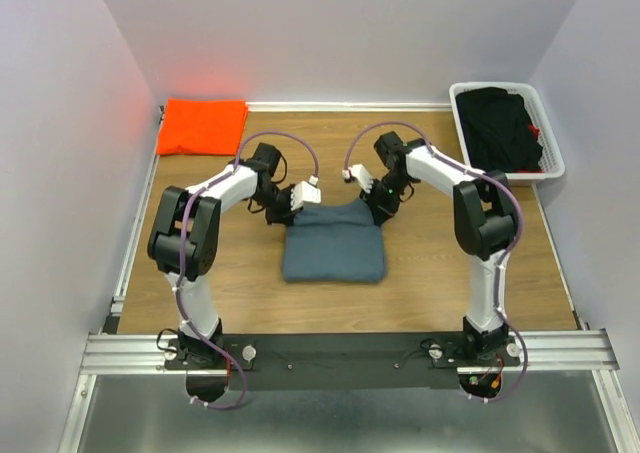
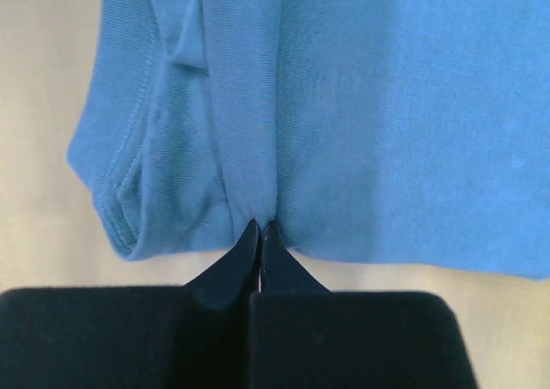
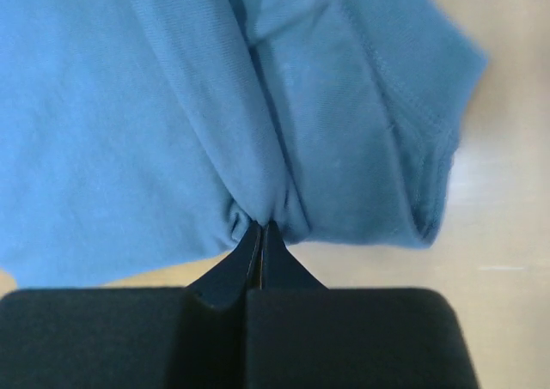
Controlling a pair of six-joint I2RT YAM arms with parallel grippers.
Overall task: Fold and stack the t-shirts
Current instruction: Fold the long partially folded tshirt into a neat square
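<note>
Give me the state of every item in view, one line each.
blue-grey t-shirt: folded, on the table, far edge pinched at two spots.
orange t-shirt: folded, lying alone at the far left corner.
left gripper: shut on the blue-grey t-shirt's edge.
right gripper: shut on the same edge.
basket: upright at the far right, holding dark clothes.

Both arms reach forward with elbows raised and forearms turned inward toward each other, wrists angled down, and the left gripper and right gripper each pinch the blue-grey t-shirt between closed jaws.
</note>
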